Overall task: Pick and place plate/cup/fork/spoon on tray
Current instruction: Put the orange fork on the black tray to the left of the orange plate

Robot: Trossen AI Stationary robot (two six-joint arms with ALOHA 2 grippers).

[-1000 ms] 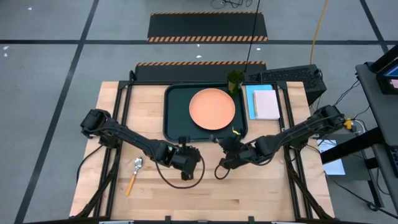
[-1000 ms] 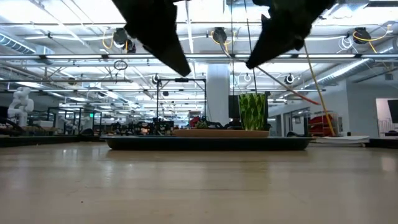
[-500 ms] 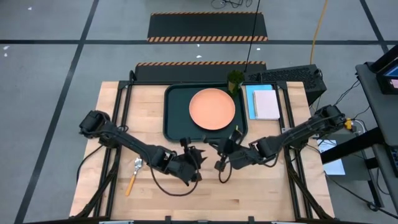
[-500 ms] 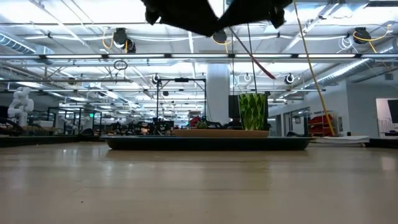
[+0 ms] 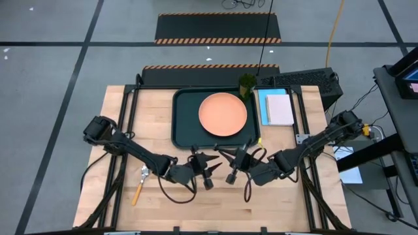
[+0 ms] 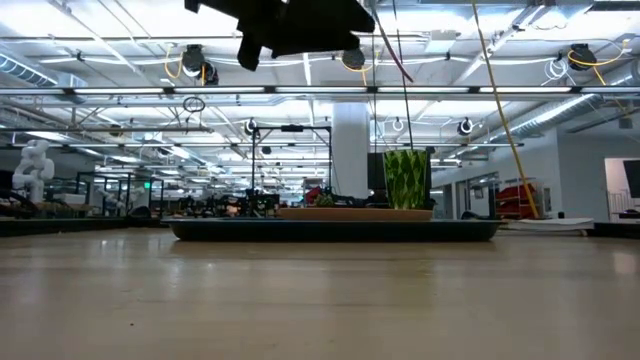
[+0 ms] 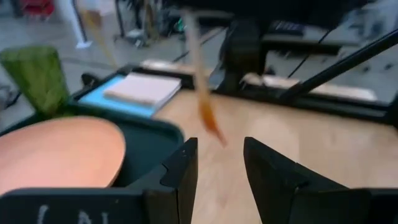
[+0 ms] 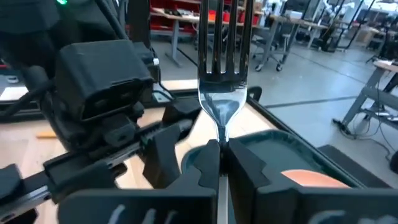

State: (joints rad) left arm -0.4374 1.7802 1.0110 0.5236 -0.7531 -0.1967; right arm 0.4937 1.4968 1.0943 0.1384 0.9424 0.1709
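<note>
The tray (image 5: 181, 117) is taken as the landmark: it sits at the far middle of the table (image 5: 274, 209). The plate (image 5: 223, 114) lies flat inside the tray, toward its right half. The cup (image 5: 247, 83) stands upright at the tray's far right corner; whether it is inside the rim or just outside cannot be told from above, though in the low view the cup (image 6: 406, 179) appears to rise from the tray's (image 6: 335, 231) right part behind the plate (image 6: 355, 212). A notepad (image 5: 279, 109) lies just right of the tray.

The fork (image 8: 222, 74) is clamped between the closed fingers of the right gripper (image 8: 220, 163), held by its handle with the prongs pointing up and away from the wrist camera. This right gripper (image 5: 230, 177) is seen just in front of the tray's near edge, above the bare table, right of centre.

The left gripper (image 5: 208, 171) is seen just beside it, also in front of the tray's near edge, facing the right one. Its fingers (image 7: 180, 174) are held apart with nothing between them; a blurred orange handle (image 7: 202, 93) is seen beyond them.

The spoon (image 5: 141, 181) lies on the table well to the left front of the tray, apart from both grippers, bowl toward the tray.
</note>
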